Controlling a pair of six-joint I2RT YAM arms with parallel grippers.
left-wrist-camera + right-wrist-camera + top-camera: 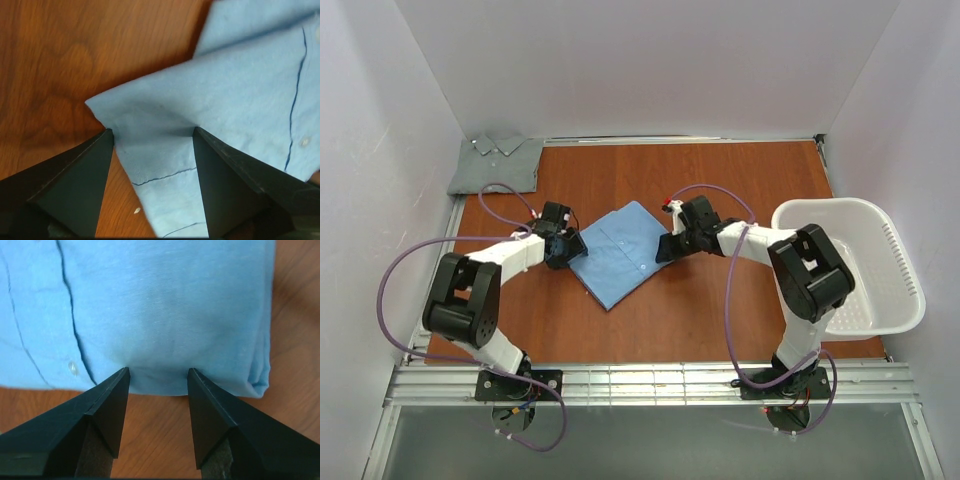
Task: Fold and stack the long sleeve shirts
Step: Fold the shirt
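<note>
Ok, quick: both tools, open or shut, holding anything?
Left tool: open, jaws straddling the light blue shirt corner, not clamped.
Right tool: open, jaws straddling its folded edge, not clamped.

A light blue shirt (618,252) lies folded into a flat, roughly square packet, turned like a diamond, near the middle of the wooden table (720,320). Its buttoned front faces up, with thin dark seam lines across the smooth cloth. A grey-green shirt (498,163), also folded flat with its collar showing, lies well apart at the far left corner.
</note>
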